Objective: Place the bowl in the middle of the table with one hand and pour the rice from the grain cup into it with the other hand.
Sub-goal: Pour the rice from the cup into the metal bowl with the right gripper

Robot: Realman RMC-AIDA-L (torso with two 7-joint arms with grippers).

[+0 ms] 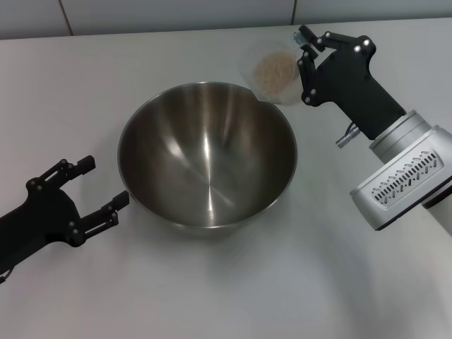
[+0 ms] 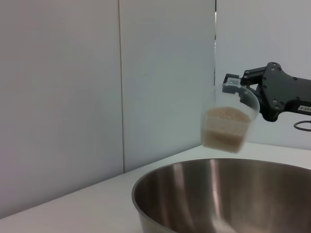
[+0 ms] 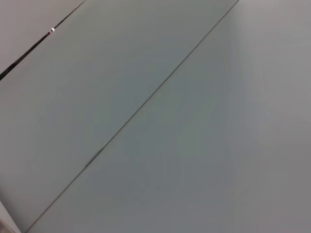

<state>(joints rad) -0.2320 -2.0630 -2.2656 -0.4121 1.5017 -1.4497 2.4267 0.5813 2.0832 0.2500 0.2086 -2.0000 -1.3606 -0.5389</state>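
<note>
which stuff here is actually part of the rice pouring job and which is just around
Part of the job:
- bowl, on the table
- grain cup with rice, held over the bowl's far rim by the right gripper
- left gripper, open beside the bowl

Just around:
- white wall panels behind the table
</note>
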